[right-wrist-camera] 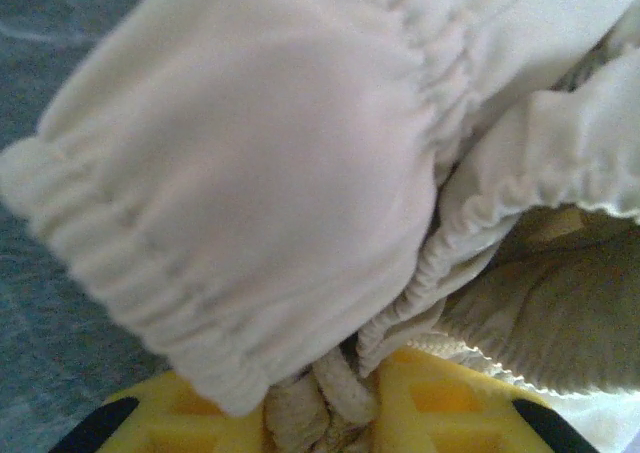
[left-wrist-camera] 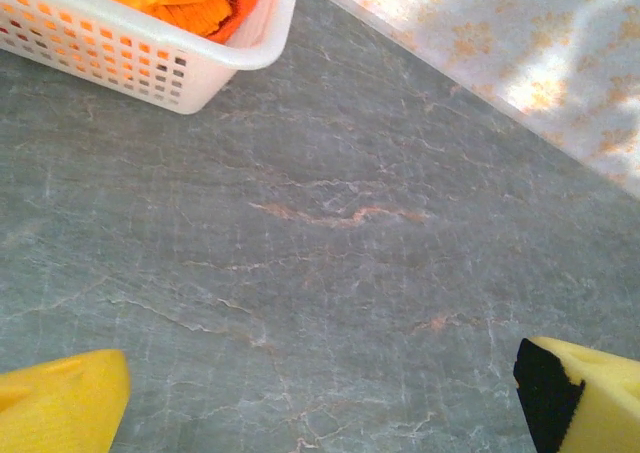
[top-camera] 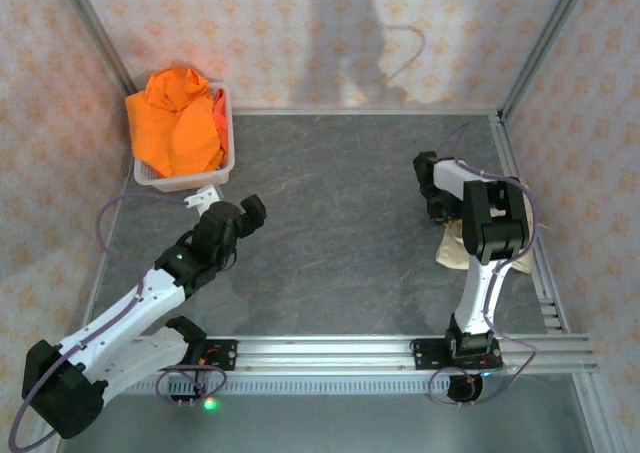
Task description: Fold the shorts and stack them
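The left arm is stretched diagonally toward the white basket (top-camera: 190, 181), in which the orange shorts (top-camera: 180, 123) are heaped. The right arm is folded down over the beige shorts (top-camera: 452, 251) by the table's (top-camera: 340, 203) right edge. The left gripper (left-wrist-camera: 322, 398) is held wide open over bare surface. The right gripper (right-wrist-camera: 330, 403) is clamped on the beige shorts' waistband and drawstring (right-wrist-camera: 335, 388). Open room is left between the arms.

Top external: looked down from near side on grey stone-patterned table (top-camera: 340, 193). Left wrist: raised, faced white plastic mesh basket (left-wrist-camera: 120, 58), shared with top. Right wrist: tight against beige cloth shorts (right-wrist-camera: 250, 173).
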